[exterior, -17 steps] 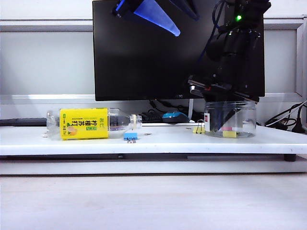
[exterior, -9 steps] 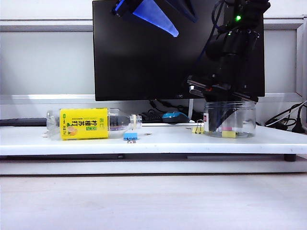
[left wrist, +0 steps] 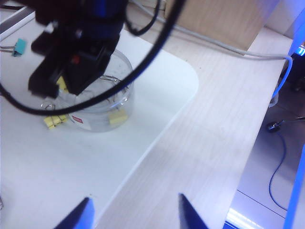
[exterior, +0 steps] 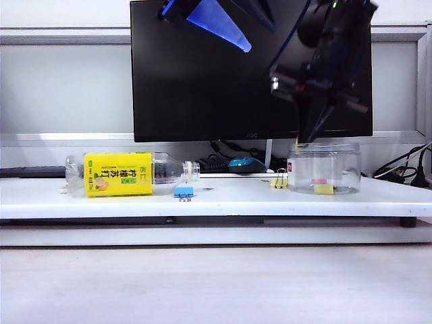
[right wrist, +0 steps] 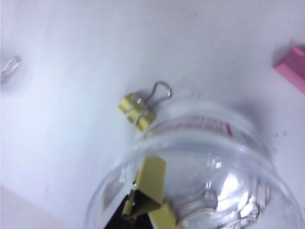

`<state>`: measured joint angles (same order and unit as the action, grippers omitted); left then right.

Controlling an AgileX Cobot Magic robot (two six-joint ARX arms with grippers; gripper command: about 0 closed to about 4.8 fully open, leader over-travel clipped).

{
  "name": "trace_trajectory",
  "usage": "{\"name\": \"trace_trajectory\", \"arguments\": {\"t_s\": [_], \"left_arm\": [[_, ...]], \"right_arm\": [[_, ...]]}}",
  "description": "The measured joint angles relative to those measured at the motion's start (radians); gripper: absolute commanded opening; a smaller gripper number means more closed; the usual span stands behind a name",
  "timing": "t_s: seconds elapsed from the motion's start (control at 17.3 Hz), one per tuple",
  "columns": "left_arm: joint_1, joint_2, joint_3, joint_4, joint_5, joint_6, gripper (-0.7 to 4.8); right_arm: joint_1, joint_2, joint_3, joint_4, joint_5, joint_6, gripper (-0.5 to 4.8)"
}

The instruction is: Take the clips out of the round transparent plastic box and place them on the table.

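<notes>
Between the right jaws: right gripper (right wrist: pixel 138 210) is pinched together on a yellow clip (right wrist: pixel 151 183).
Just below those jaws: round transparent plastic box (exterior: pixel 324 169), holding more clips (exterior: pixel 322 188).
Beside the box: another yellow clip (right wrist: pixel 137 111) lies on the table (exterior: pixel 216 199), touching the wall.
Left gripper (left wrist: pixel 135 210): jaws wide apart, holding nothing, high and well apart from the box.

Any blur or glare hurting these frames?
Exterior view: right tool and its arm are smeared above the round transparent plastic box. Right wrist view: soft focus, bright glare on the box wall, yellow clip pinched. Left wrist view: left tool blurred, table washed out.
</notes>
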<state>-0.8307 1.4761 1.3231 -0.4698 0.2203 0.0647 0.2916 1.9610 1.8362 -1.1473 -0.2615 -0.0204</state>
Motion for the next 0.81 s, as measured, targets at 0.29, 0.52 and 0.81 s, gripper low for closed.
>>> {"name": "trace_trajectory", "arguments": {"t_s": [0.29, 0.52, 0.81], "left_arm": [[0.000, 0.000, 0.000, -0.024, 0.000, 0.003, 2.38], [0.000, 0.000, 0.000, -0.024, 0.000, 0.003, 2.38], [0.000, 0.000, 0.000, -0.029, 0.000, 0.003, 2.38]], "right_arm": [[0.000, -0.108, 0.001, -0.022, -0.022, -0.022, -0.01], [0.043, -0.111, 0.000, 0.056, -0.171, -0.028, -0.01], [0.092, -0.053, 0.002, 0.231, -0.161, -0.022, -0.01]]}}
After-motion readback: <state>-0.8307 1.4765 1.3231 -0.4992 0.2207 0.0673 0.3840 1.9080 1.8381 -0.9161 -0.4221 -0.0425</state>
